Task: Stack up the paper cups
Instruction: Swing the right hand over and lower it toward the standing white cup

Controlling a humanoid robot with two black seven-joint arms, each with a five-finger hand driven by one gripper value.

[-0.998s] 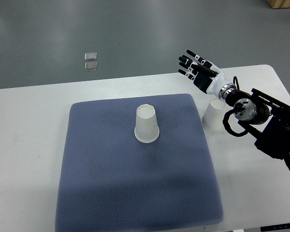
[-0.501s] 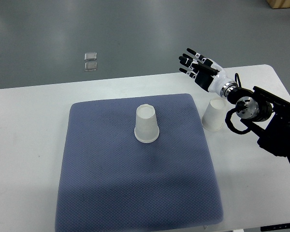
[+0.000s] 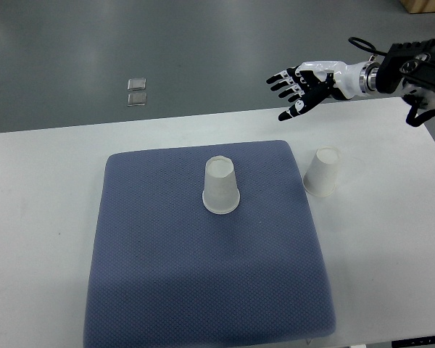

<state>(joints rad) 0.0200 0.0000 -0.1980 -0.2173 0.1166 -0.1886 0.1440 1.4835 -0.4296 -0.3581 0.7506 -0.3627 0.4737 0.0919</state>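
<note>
White and wide, a desk (image 3: 43,188) fills most of the top view, seen from steeply above. On its middle lies a square blue-grey mat (image 3: 203,283) with a fine dotted weave and rounded corners.

Two white paper cups stand upside down, rims on the surface and bases facing up. One cup (image 3: 220,186) stands on the mat, in its upper half and roughly midway across it. The second cup (image 3: 322,172) stands on the bare desk just beside the mat's right edge, leaning slightly so its base tips to the upper right. The two cups are well apart, with a stretch of mat between them.

From the upper right corner the robot's right arm (image 3: 413,65) reaches in, dark and jointed, with a looping black cable above it. Its right hand (image 3: 301,81) is white with black finger segments. The fingers are spread and extended toward the left, holding nothing. The hand hangs in the air around the desk's far edge, above and to the left of the second cup, and touches neither cup.

Beyond the desk lies a grey floor (image 3: 203,51). On it, to the upper left, sit two small pale square tiles (image 3: 136,92), one just behind the other. A sliver of tan wood (image 3: 424,6) shows in the top right corner.
</note>
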